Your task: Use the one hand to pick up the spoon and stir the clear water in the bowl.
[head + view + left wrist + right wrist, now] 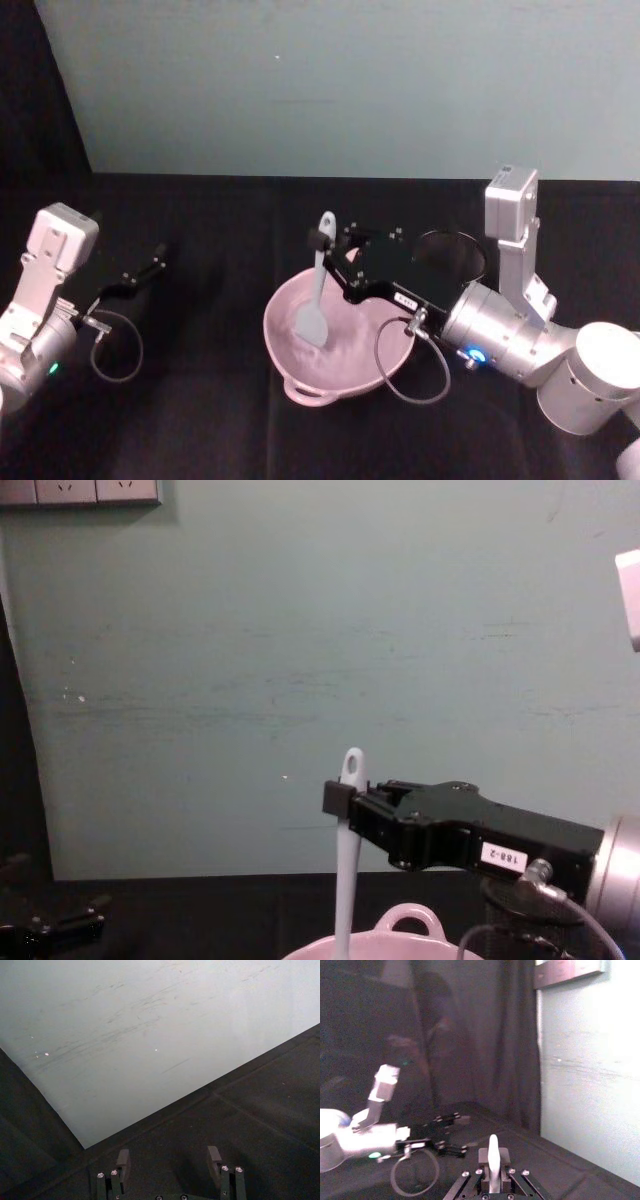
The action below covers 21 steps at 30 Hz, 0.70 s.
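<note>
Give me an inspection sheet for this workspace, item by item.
Surface: black-clothed table.
Job's things: spoon upright, blade in pink bowl.
Clutter: black mesh cup behind the bowl, rightward.
End effectors: right end effector shut on spoon handle; left end effector open, idle at left.
Cables: loop by left wrist; second loop crossing bowl's rim.
Surroundings: pale green wall; sockets.

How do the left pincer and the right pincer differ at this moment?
The left pincer is open and holds nothing; the right pincer is shut on the spoon. The left pincer is well left of the bowl; the right pincer is above it, with the spoon's blade inside. Both are black.
</note>
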Available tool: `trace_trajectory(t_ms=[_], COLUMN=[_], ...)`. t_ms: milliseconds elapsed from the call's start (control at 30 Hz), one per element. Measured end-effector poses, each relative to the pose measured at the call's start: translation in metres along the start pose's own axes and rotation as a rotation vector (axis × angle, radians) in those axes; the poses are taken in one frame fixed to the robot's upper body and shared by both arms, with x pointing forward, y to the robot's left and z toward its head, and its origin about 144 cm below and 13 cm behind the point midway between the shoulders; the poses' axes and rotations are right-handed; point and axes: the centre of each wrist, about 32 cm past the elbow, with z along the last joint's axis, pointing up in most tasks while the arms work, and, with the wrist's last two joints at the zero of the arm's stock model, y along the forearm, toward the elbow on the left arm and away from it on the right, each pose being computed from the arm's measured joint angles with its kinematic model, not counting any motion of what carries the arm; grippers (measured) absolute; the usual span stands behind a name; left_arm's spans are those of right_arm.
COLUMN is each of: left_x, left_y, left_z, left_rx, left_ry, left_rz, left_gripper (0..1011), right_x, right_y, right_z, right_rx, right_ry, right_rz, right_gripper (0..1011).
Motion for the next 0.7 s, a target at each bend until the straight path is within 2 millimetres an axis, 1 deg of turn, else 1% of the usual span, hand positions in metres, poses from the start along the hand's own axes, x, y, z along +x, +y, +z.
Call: trace_trajectory(t_ms=[200, 300, 333, 433, 700], left_x=[0.0, 0.0, 0.0, 0.0, 0.0], left_y=[0.0, 0.0, 0.0, 0.0, 0.0], left_z=[0.0, 0.0, 0.0, 0.0, 0.0], left_rx=[0.0, 0.0, 0.0, 0.0, 0.0], left_ry=[0.0, 0.0, 0.0, 0.0, 0.0], left_rz=[0.0, 0.0, 0.0, 0.0, 0.0], left_gripper=[1005, 1005, 1005, 1005, 1005], right_x=[0.013, 0.022, 0.022, 0.029, 0.033], right_y=[0.002, -0.002, -0.002, -0.009, -0.021], right_z=[-0.005, -0.003, -0.003, 0.001, 0.007], right_rx=[0.004, 0.0, 0.0, -0.004, -0.018], right_ry=[0.018, -0.008, -0.008, -0.037, -0.08], right_rz=[-0.076, -0.119, -0.119, -0.152, -0.164], right_gripper=[124, 124, 123, 124, 123])
